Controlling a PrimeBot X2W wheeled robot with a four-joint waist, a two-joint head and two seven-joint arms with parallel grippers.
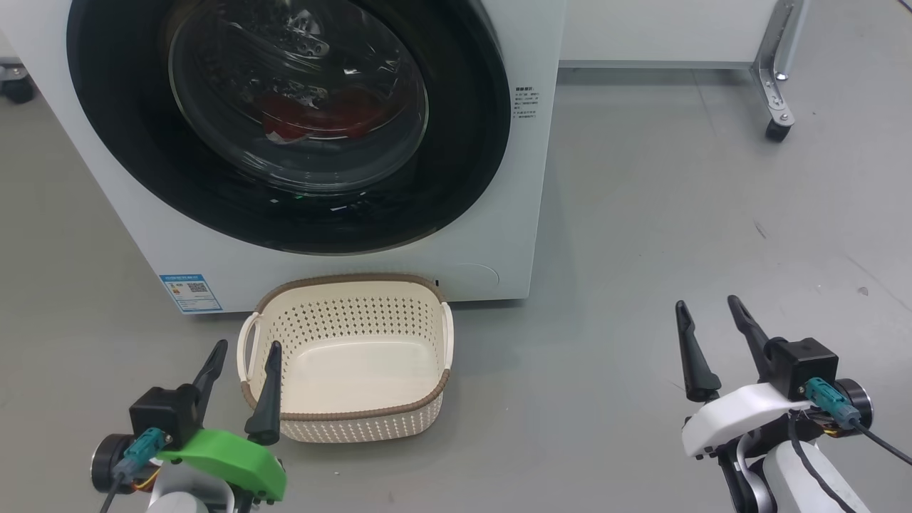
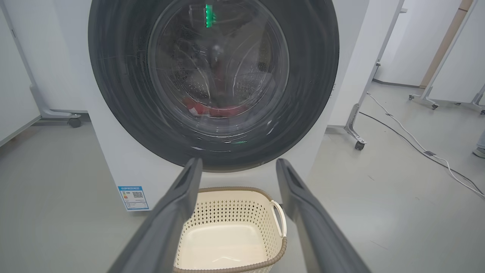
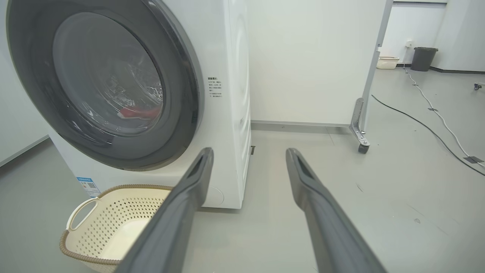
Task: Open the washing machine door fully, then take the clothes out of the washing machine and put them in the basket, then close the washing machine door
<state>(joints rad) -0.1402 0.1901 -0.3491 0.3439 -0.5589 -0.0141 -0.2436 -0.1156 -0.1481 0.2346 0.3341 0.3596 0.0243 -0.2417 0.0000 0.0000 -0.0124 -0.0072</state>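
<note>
- The washing machine (image 1: 499,235) stands on the floor. Its top and left side are cut off by the head view's edges.
- The grey floor (image 1: 641,249) lies open to the machine's right, up to a wheeled frame leg (image 1: 776,92). Cables (image 3: 428,129) trail beyond it.
- The washing machine door (image 1: 467,142) sits shut, flat against the front. Its upper rim runs out of the head view, and reflections cloud the glass.
- The basket (image 1: 356,426) rests on the floor against the machine's foot, below the door. It holds nothing.
- The left gripper (image 1: 247,349) hangs with its fingers spread and nothing between them. One finger crosses the basket's near-left corner, and I cannot tell whether they touch.
- The right gripper (image 1: 707,305) is likewise spread and holds nothing, over bare floor well apart from the basket.
- The clothes (image 1: 313,117) lie low in the drum behind the glass, a dim red patch whose shape is hard to make out.
- A blue label (image 1: 191,292) sits at the lower-left front; its print is too small to read.
</note>
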